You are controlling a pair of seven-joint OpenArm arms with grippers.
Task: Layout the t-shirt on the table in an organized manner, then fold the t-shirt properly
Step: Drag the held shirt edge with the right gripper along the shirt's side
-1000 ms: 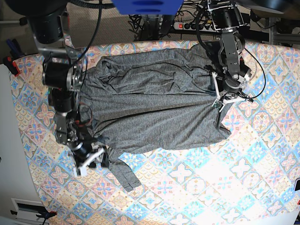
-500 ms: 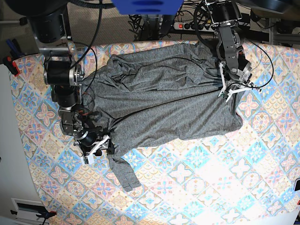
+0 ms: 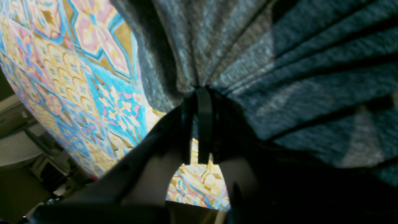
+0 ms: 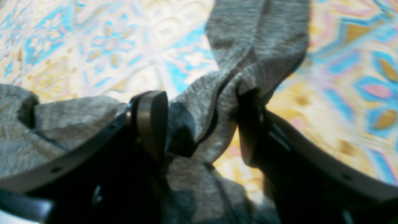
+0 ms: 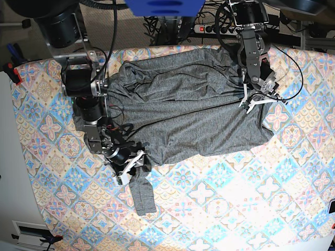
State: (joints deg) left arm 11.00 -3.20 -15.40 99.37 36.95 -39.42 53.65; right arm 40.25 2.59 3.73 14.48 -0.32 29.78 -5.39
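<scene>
The dark grey t-shirt (image 5: pixel 183 110) lies spread but wrinkled across the far half of the table (image 5: pixel 251 209). One sleeve (image 5: pixel 142 193) trails toward the front. In the base view my left gripper (image 5: pixel 251 102) sits at the shirt's right side. The left wrist view shows this gripper (image 3: pixel 200 93) shut on the t-shirt (image 3: pixel 295 62), with folds fanning out from the pinch. My right gripper (image 5: pixel 132 163) is at the shirt's lower left corner. The right wrist view shows that gripper (image 4: pixel 202 124) with a thick bunch of t-shirt (image 4: pixel 258 37) lying between its pads, jaws standing apart.
A power strip and cables (image 5: pixel 209 27) lie behind the table's far edge. A blue object (image 5: pixel 162 6) hangs at the top of the base view. A red clamp (image 5: pixel 13 73) grips the table's left edge. Patterned cloth (image 4: pixel 93 46) shows beneath the sleeve.
My right gripper has moved right toward the table's middle, dragging the shirt's lower left corner and sleeve along. My left gripper has risen toward the far edge, and the shirt's right side has spread further right.
</scene>
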